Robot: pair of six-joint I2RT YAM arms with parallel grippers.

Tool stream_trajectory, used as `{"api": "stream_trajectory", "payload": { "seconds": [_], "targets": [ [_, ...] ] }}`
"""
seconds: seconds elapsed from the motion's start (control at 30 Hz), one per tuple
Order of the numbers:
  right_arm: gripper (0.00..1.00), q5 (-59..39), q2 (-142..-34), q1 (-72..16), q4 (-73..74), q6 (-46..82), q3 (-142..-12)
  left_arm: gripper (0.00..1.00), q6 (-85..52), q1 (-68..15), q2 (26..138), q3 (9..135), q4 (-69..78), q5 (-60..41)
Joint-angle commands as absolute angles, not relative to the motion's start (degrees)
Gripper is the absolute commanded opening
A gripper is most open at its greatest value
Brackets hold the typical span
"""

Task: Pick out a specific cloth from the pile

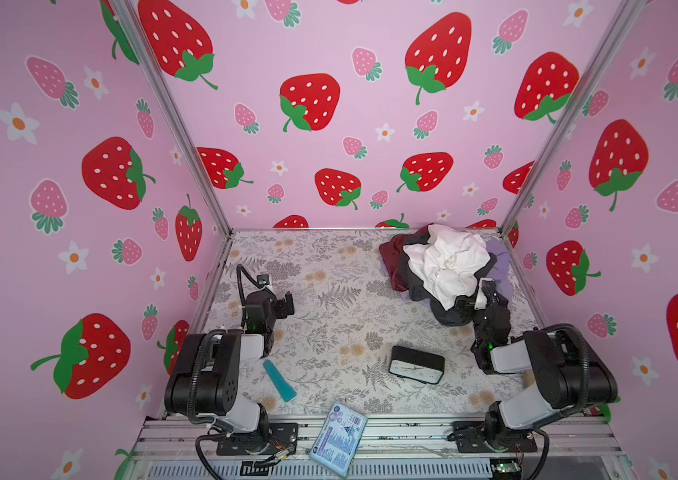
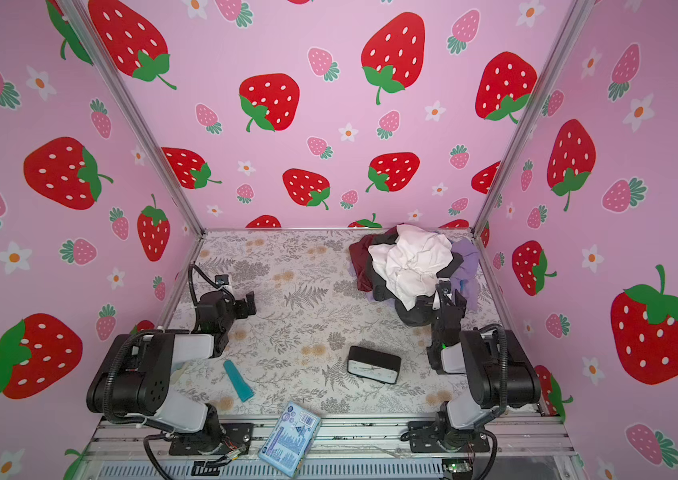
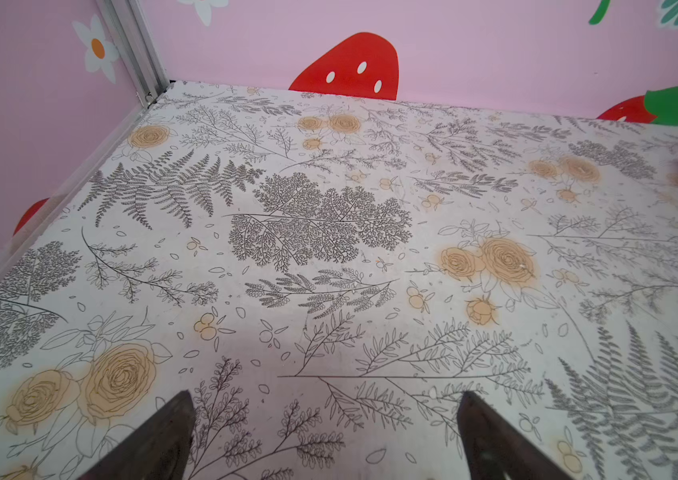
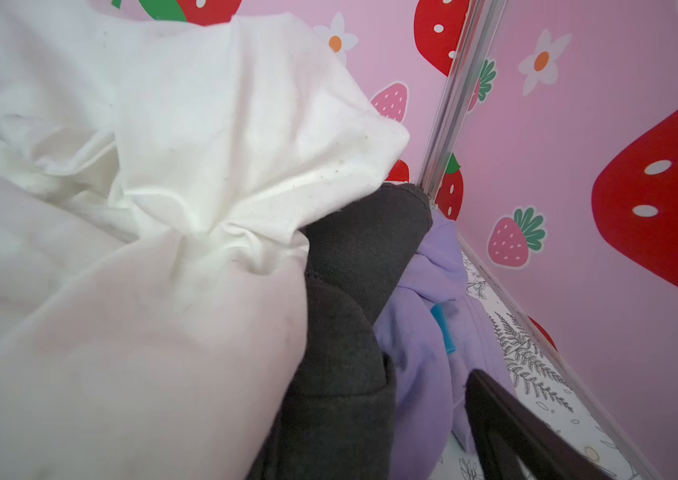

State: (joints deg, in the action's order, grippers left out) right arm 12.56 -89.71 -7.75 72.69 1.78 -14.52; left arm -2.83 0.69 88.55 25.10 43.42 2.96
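The dark grey cloth (image 4: 341, 365) sits in the pile (image 1: 395, 262) at the far right corner of the counter (image 1: 329, 299). Most of it is buried: the white shirt (image 1: 445, 262) is draped over it and the lavender garment (image 4: 424, 353) is pressed against its side. Only a dark fold bulges out at the near edge of the pile, next to your right end effector (image 1: 483, 291).

That end effector is wide open and grips nothing. In the right wrist view one of its fingers (image 4: 507, 424) shows beside the lavender fabric; the other is hidden behind the clothes.

- **Wrong fabric:** the hidden finger may be under or against the white shirt, so closing here could pinch white or lavender fabric along with the grey.
- **Whole pile moves:** the shirt's weight rests on the cloth, so a quick pull would likely drag the heap, or let the fold slip out of a shallow bite.
- **Corner:** the walls and the metal post stand close by, leaving little room to reposition.
- **Clock:** pulling the long cloth towards you could sweep it over the black clock (image 1: 416, 365).

Your left end effector (image 3: 329, 436) is also open, over bare counter well away from the pile, so nothing holds the other clothes down.
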Motion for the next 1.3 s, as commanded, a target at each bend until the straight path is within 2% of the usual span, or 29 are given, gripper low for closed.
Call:
{"api": "stream_trajectory", "payload": {
  "seconds": [0.0,0.93,1.0,1.13,1.27],
  "targets": [
    [1.00,12.6,-90.3,-7.5,72.3,1.1,-15.1,0.99,-2.3,0.5,88.8,26.2,43.7,3.3],
    [1.00,13.0,-89.7,-7.6,72.3,1.2,-15.2,0.99,-2.4,0.5,88.7,26.1,43.8,3.3],
    [1.00,13.8,-87.0,-7.8,67.2,1.5,-16.9,0.98,-2.8,0.6,88.4,26.3,44.0,3.9],
    [1.00,14.2,-82.2,-7.9,57.2,3.1,-19.3,0.87,-3.5,0.7,82.8,31.5,28.8,5.9],
    [1.00,14.4,-77.4,-8.3,51.5,3.9,-20.1,0.87,-4.0,0.8,77.9,30.4,27.0,2.2]
  ]
}}
